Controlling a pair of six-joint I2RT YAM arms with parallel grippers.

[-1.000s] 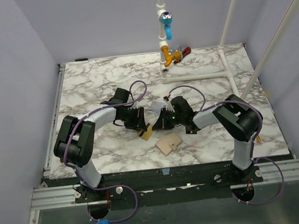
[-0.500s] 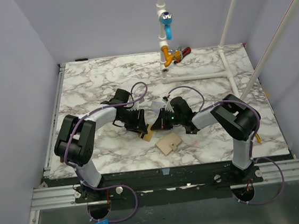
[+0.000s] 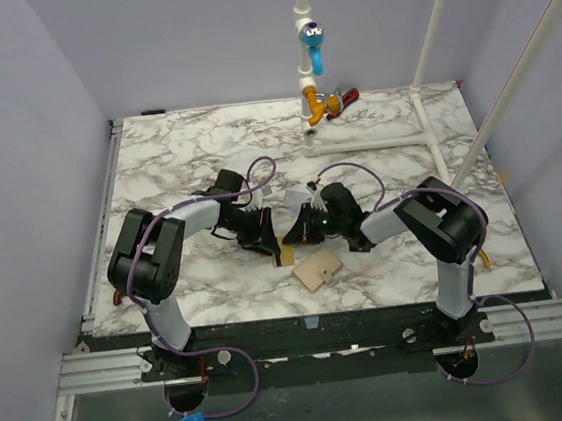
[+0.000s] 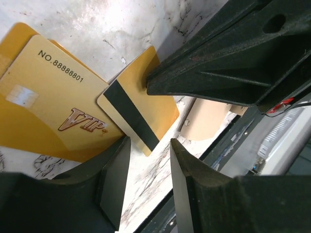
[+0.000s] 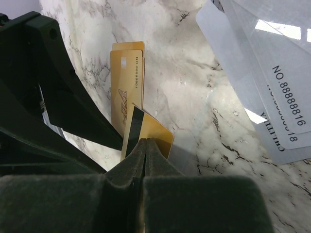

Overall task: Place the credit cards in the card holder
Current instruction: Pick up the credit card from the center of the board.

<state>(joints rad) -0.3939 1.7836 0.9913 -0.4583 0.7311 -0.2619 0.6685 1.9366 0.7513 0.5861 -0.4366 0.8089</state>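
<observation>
Lavender walls (image 3: 13, 148) close in a marbled surface (image 3: 155, 163), with a white pipe frame (image 3: 375, 143) standing at its far edge. From above, both arms reach inward and meet at the middle. The left gripper (image 3: 264, 242) and right gripper (image 3: 292, 235) are tip to tip there. The tan holder (image 3: 317, 268) lies just near of them, apart from both. Pale cards (image 3: 296, 205) lie just far of the right gripper.

From the left wrist, a gold VIP card (image 4: 48, 111) lies flat on the marble, with another gold edge showing under it. A striped card (image 4: 138, 114), gold with a dark band, overlaps its corner. The right gripper's tips pinch one edge of this card. The left gripper's jaws stand spread on either side of the opposite corner. I cannot tell whether they touch it. The holder shows behind, beside the right gripper.

From the right wrist, the right gripper's jaws are pressed together on the striped card's edge. The VIP card lies beyond it, and the pale cards overlap at the upper right.
</observation>
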